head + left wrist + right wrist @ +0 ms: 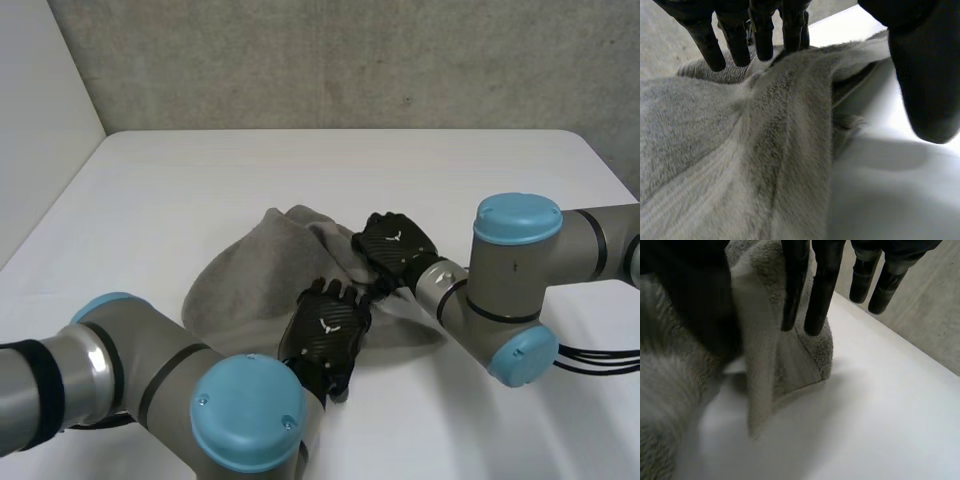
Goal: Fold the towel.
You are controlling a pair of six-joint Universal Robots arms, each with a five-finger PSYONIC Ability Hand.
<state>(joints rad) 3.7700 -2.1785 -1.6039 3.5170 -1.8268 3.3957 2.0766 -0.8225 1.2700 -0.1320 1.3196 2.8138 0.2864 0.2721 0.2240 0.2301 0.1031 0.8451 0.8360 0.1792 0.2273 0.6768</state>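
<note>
My left hand (325,335) is spread over the grey towel (240,290), while my right hand (397,243) seems to pinch its raised fold.

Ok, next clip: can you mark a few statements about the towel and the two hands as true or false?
1. The grey terry towel lies spread flat on the white table. False: it is bunched and creased.
2. The black left hand and the black right hand are both at the towel. True.
3. The left hand is at the towel's far side. False: it is at the near side.
4. The left hand's fingers are straight. True.
</note>
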